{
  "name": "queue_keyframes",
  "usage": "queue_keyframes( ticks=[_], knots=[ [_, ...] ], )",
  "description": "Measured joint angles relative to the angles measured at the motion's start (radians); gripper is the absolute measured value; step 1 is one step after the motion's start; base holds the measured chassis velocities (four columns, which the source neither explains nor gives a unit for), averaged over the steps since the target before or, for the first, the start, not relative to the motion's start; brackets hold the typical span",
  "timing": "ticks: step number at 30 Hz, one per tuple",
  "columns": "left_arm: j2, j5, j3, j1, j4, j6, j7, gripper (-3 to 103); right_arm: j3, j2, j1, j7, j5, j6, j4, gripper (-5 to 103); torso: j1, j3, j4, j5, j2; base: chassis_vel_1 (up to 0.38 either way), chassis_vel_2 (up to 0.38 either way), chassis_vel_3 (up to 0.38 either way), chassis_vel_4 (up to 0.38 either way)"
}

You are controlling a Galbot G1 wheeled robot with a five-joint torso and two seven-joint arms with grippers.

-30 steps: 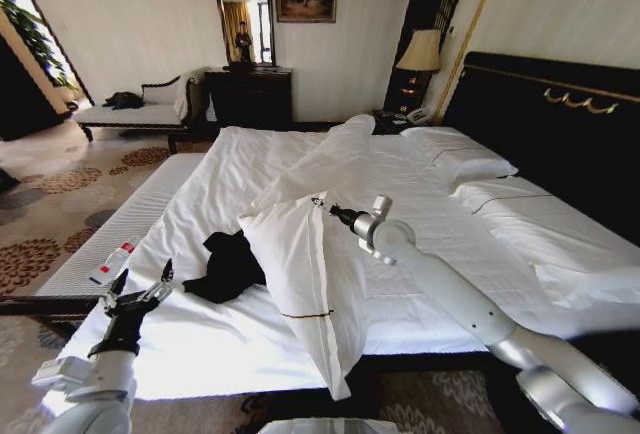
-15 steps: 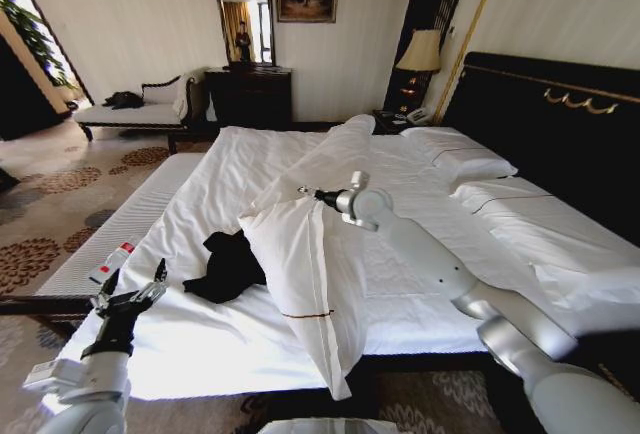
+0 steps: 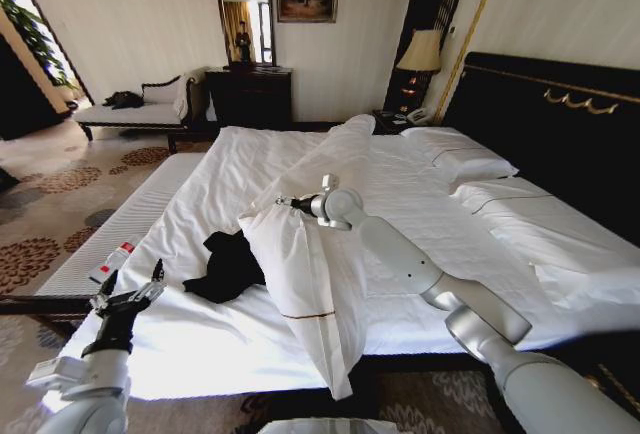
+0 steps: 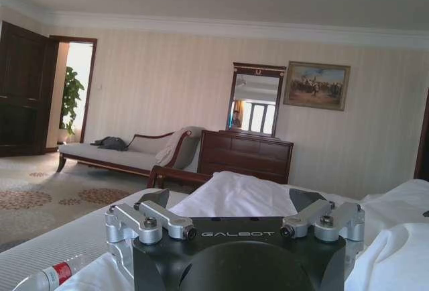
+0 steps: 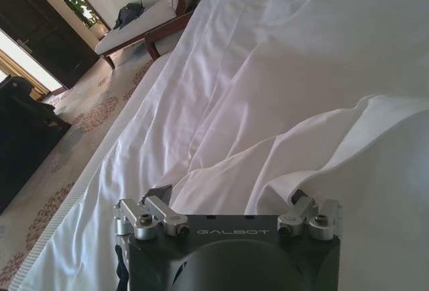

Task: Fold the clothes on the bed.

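Status: folding not started, as far as I can judge; the black T-shirt lies crumpled in a heap on the bed, near the foot-side edge, just left of the big white duvet that is bunched in a long ridge down the mattress; the shirt's right edge looks touching or tucked against the duvet, can't tell which; no lettering visible, shirt is not laid flat.

Right gripper is stretched out over the top of the duvet ridge, pointing toward the shirt side; fingers are spread apart, nothing between them; right wrist view confirms: right gripper is released, white fabric beneath and ahead, whether it touches the fabric can't be told.

Left gripper hovers low at the bed's near-left corner, apart from the shirt, fingers splayed and empty; left wrist view shows the left gripper with its fingers released, looking across the room.

A plastic bottle lies on the white bench beside the bed; not part of the job.

Left to do, my read: everything; shirt needs picking free of the duvet, spreading flat on a bare patch of sheet, then the folds; the duvet crowding the shirt looks like the main obstacle.
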Motion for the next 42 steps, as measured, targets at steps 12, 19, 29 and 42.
queue_keyframes(
  ticks=[12, 19, 29, 42],
  knots=[
    [0.009, -0.009, -0.003, -0.01, 0.022, -0.013, -0.001, 100, -0.011, 0.005, -0.009, -0.012, -0.034, -0.002, -0.007, 44, 0.0, 0.0, -0.0001, 0.0001, 0.0, 0.0, 0.0, 0.0, 0.0],
    [0.01, -0.014, -0.011, -0.01, 0.022, -0.015, -0.002, 100, -0.024, 0.013, -0.01, -0.022, -0.061, 0.0, -0.01, 18, 0.0, 0.0, 0.0, 0.0001, 0.0, 0.0, 0.0, 0.0, 0.0],
    [0.005, -0.013, -0.012, -0.006, 0.017, -0.017, -0.003, 100, -0.015, 0.004, -0.02, -0.043, -0.064, 0.024, 0.014, 1, 0.0, 0.0, 0.0001, 0.0001, 0.0, 0.0, 0.0, 0.0, 0.0],
    [0.005, -0.014, -0.007, -0.008, 0.01, -0.016, -0.004, 100, 0.139, -0.09, -0.192, -0.049, -0.058, 0.115, 0.255, 1, 0.0, 0.0, 0.0, 0.0005, 0.0, 0.0, 0.0, 0.0, 0.0]
  ],
)
